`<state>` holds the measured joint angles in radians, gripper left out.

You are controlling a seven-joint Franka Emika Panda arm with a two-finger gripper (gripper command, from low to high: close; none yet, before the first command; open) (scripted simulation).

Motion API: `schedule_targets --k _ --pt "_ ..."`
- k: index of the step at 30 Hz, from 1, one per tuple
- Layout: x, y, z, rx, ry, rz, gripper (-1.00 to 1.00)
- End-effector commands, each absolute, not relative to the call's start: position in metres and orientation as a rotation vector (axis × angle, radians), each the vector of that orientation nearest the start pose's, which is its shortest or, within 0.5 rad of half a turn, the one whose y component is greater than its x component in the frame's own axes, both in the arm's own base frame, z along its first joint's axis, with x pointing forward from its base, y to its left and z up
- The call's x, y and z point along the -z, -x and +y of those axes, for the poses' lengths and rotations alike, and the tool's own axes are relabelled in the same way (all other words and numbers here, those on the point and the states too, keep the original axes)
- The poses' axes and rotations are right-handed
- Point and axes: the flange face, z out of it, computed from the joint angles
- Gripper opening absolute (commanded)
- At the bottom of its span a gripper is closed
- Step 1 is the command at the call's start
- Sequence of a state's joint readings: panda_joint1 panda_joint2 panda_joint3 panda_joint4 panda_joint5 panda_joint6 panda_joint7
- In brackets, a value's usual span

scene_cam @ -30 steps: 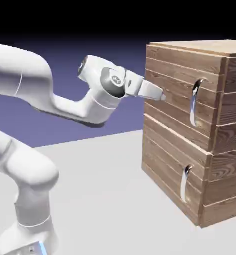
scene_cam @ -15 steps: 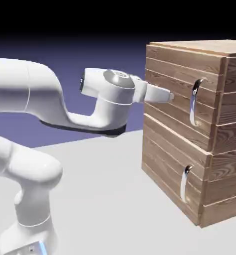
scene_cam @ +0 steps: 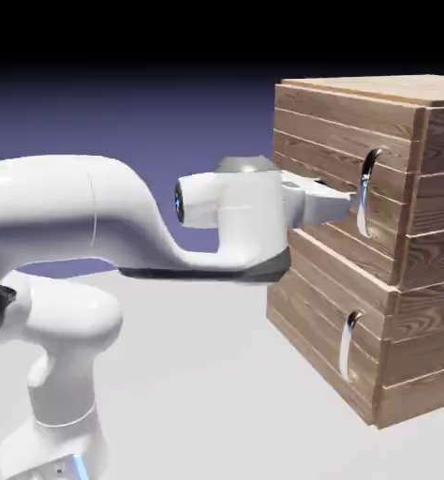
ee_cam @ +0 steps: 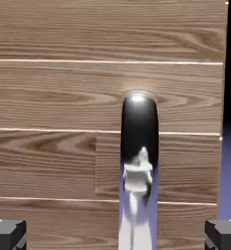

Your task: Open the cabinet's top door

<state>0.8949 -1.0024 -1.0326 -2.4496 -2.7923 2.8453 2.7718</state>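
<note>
The cabinet (scene_cam: 329, 253) of brown wood planks stands at the exterior view's right. Its top door (scene_cam: 319, 173) is flush with the front and carries a long curved silver handle (scene_cam: 364, 192). My gripper (scene_cam: 344, 202) reaches in level, its tips just left of that handle's lower half. In the hand view the handle (ee_cam: 139, 146) runs down the middle of the top door's planks (ee_cam: 54, 93). It lies between my two grey fingertips (ee_cam: 8, 234), which stand far apart at the bottom corners. My gripper (ee_cam: 115, 239) is open and holds nothing.
Below the top door is the lower panel (scene_cam: 310, 309) with its shorter silver handle (scene_cam: 347, 342). The arm's forearm and elbow (scene_cam: 95, 216) stretch across the exterior view's left. The grey table (scene_cam: 207, 394) spreads in front of the cabinet.
The hand has travelled right and downward along the cabinet front, from the top door's left edge to beside its handle. The jaws stayed wide open.
</note>
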Motion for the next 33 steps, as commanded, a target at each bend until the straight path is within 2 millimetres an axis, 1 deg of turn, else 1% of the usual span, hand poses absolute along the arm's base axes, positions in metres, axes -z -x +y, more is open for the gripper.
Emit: schedule_targets --k 1,3,8,9,10,19,27,31,33 --pt "-0.499 -0.397 -0.093 1.729 1.774 0.689 1.00" --pt "-0.496 -0.399 -0.096 1.731 1.763 0.685 1.00" --pt "-0.496 -0.449 -0.094 1.731 1.763 0.685 1.00" --pt "-0.496 -0.449 -0.094 1.731 1.763 0.685 -1.00" --pt "-0.496 -0.449 -0.094 1.731 1.763 0.685 -1.00" --pt "-0.496 -0.390 -0.070 1.829 1.751 0.836 -1.00" --pt "-0.496 -0.330 -0.034 1.934 1.726 1.007 -1.00" --pt "-0.496 -0.322 -0.028 1.948 1.721 1.032 -1.00" --pt "-0.496 -0.313 -0.021 1.962 1.716 1.060 -1.00"
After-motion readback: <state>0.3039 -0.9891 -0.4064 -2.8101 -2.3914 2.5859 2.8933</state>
